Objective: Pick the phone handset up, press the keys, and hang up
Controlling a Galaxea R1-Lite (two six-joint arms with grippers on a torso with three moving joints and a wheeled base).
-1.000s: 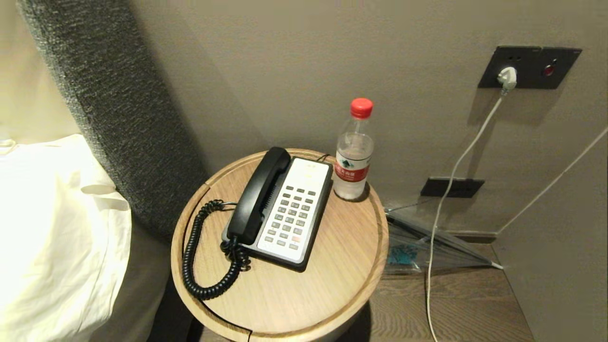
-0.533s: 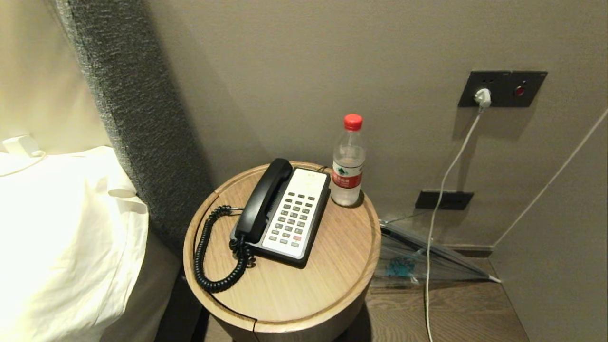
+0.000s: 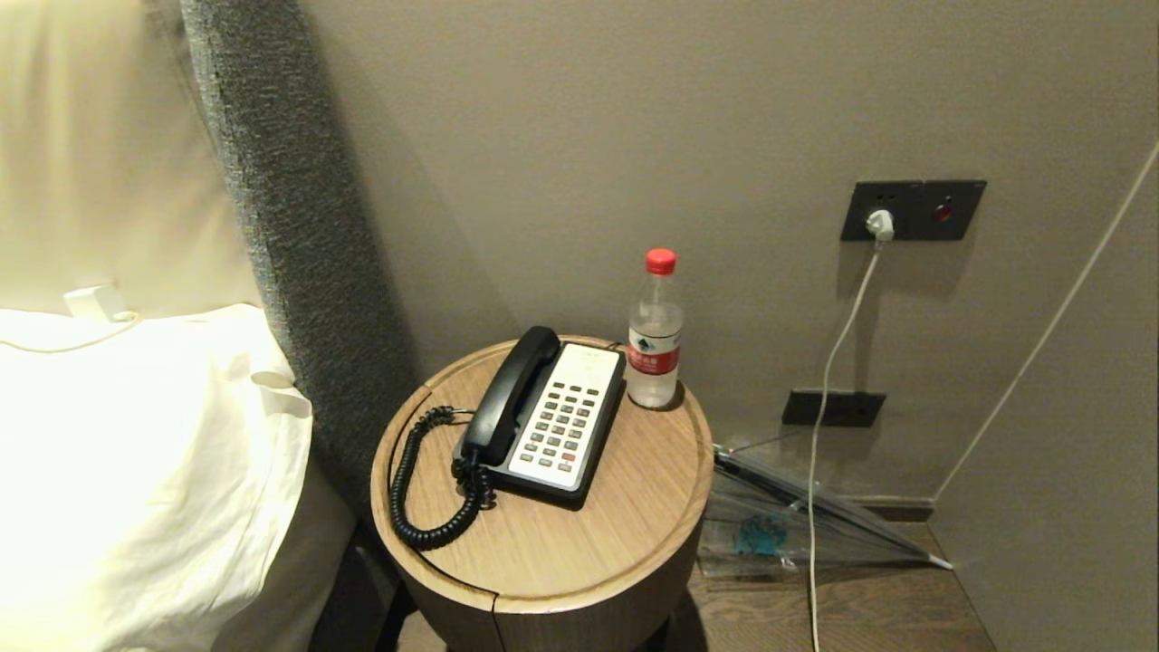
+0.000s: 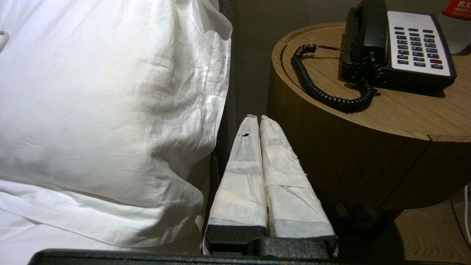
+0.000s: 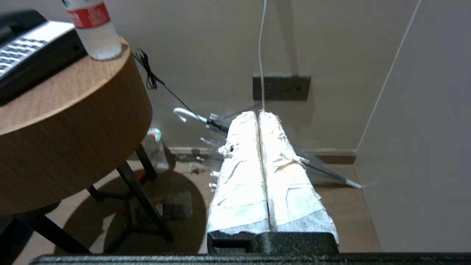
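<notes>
Table (image 3: 625, 543): matt grained wood. Handset (image 3: 512, 396): glossy black plastic. Bottle (image 3: 654, 340): clear plastic. Headboard (image 3: 299, 226): rough grey cloth. Pillow (image 3: 136, 471): creased white cloth.

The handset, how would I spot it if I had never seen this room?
Find the round wooden table beside the bed. On it sits a phone base with a water bottle behind it. The handset is the long curved black piece lying in the cradle on the left of the white-faced keys, the only thing with a coiled black cord.
</notes>
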